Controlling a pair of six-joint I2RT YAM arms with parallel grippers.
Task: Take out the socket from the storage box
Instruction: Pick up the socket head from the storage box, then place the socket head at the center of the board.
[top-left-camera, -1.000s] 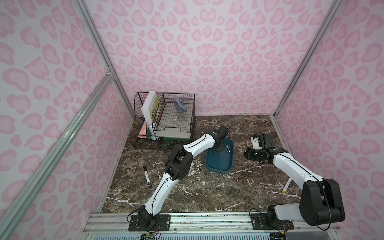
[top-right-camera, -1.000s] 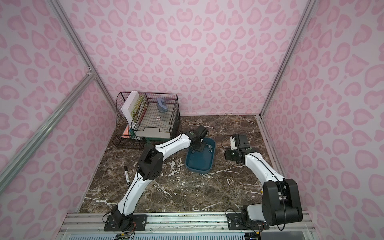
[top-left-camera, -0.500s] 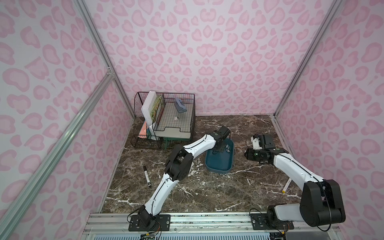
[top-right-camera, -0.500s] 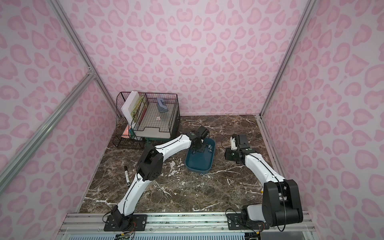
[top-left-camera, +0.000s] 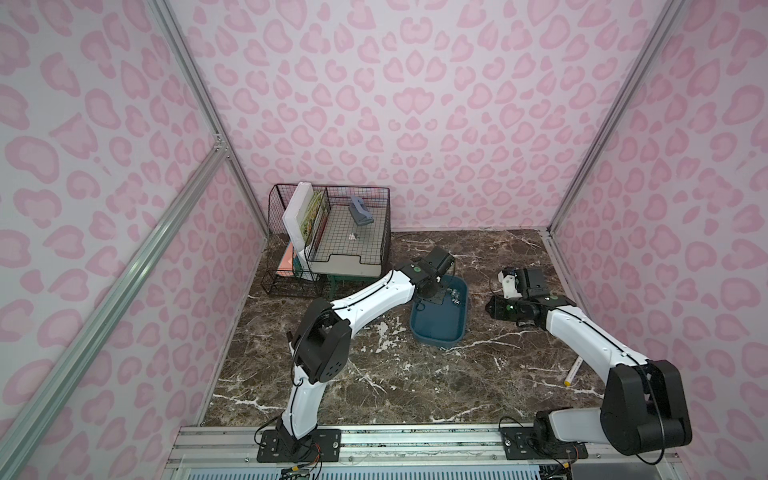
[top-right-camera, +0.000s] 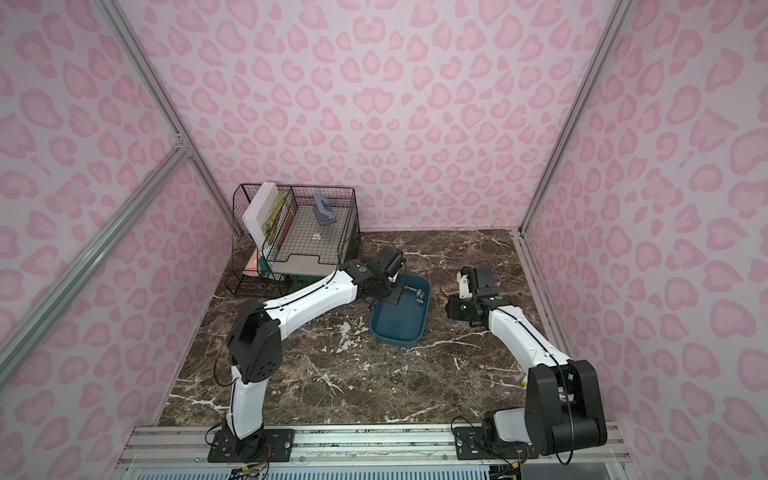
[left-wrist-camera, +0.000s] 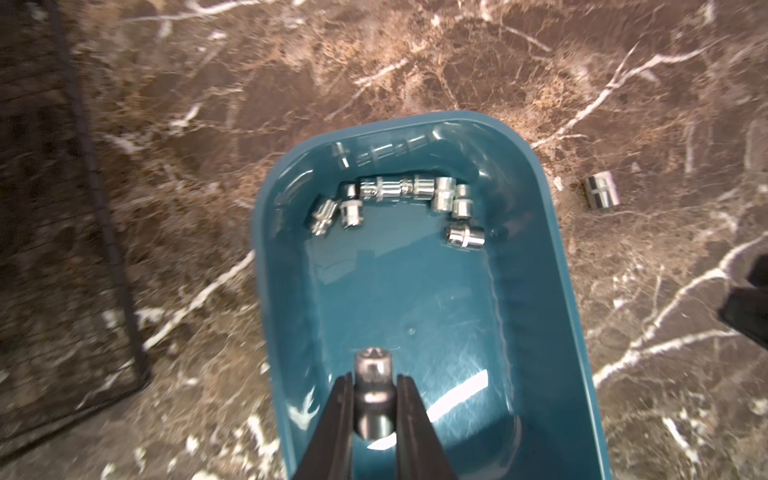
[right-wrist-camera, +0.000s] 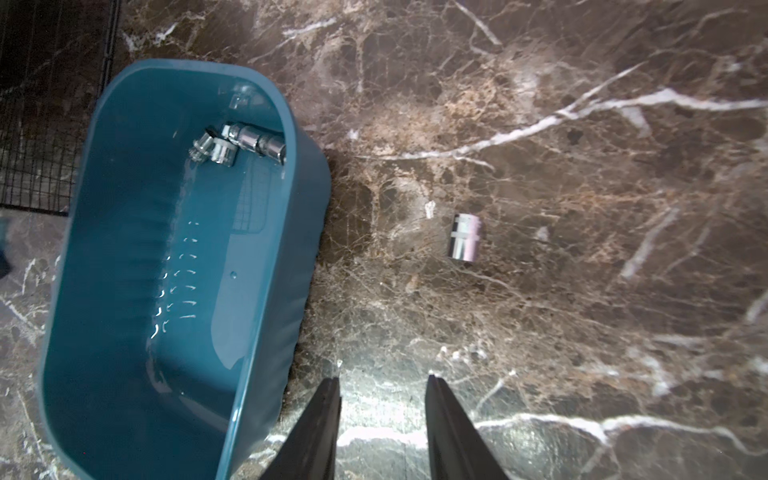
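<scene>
Inspection finding: the left gripper (left-wrist-camera: 374, 379) is closed tight on one chrome socket (left-wrist-camera: 372, 365), jaws pressing both its sides. We locate this socket inside the outline of the storage box (left-wrist-camera: 552, 232), over the end of the floor opposite the other sockets. We cannot tell whether it has cleared the floor.

The storage box (top-left-camera: 434, 344) sits mid-table on the marble tabletop (top-left-camera: 374, 374), in both top views. The other sockets (left-wrist-camera: 399, 193) lie bunched against its far wall.

A loose socket (right-wrist-camera: 464, 237) lies on its side on the tabletop to the right of the box, apart from the box.

The right gripper (right-wrist-camera: 382, 378) hangs over bare tabletop just right of the box, jaws partly spread with nothing between them.

A black wire rack (top-left-camera: 276, 216) stands at the far left.
</scene>
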